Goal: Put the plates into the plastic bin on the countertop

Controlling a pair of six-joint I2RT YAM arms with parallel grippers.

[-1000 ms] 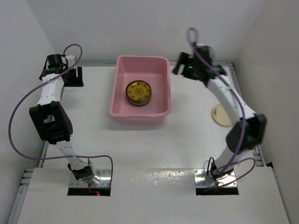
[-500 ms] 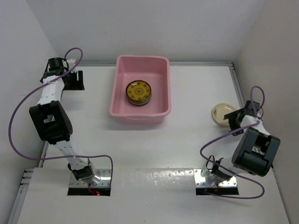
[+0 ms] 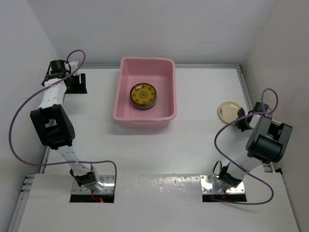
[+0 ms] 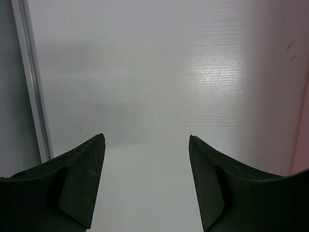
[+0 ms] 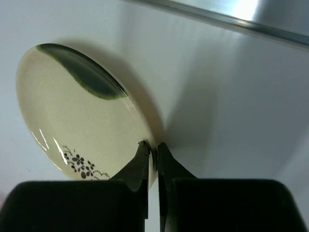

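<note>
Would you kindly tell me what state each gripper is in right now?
Left gripper: open, holding nothing.
Right gripper: closed on the cream plate's rim.

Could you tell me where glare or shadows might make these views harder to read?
Right wrist: glare runs along the metal rail, and the cream plate throws a soft shadow to its right. Left wrist: a bright sheen on the countertop, the left tool dark and featureless. Top external: evenly lit, sharp.

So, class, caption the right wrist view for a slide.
Right pincer clamps the rim of a cream plate with a dark patch.
</note>
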